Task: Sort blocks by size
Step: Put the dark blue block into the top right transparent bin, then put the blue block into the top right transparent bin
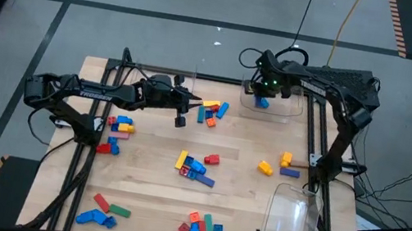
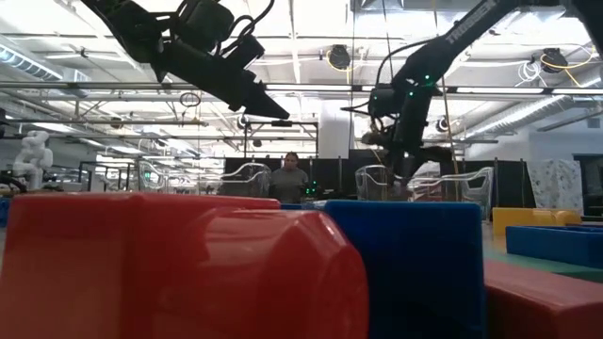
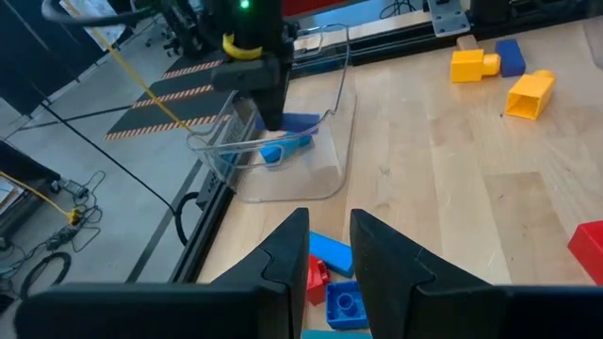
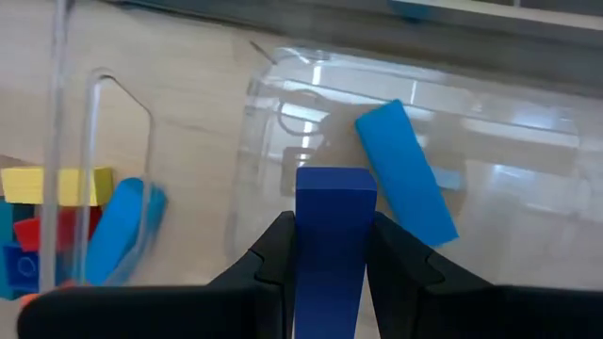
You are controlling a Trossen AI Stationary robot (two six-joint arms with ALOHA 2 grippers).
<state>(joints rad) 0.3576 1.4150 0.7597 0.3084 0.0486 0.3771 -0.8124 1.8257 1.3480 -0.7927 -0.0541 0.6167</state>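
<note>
Gripping dark blue bar point(image 4: 332, 240) lengthwise, right tool point(image 4: 332, 247) over tray point(image 4: 490, 132).

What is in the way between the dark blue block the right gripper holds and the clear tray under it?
Nothing visible. The right gripper holds the dark blue plastic block right above the clear plastic tray. Only a light blue plastic block lies inside, off to one side.

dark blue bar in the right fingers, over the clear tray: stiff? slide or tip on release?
Likely rigid: the dark blue bar keeps straight, flat faces between the right gripper's fingers. Probably light, being a small plastic brick. It may skid on the clear tray, which looks glossy, and should end up flat like the light blue bar.
</note>
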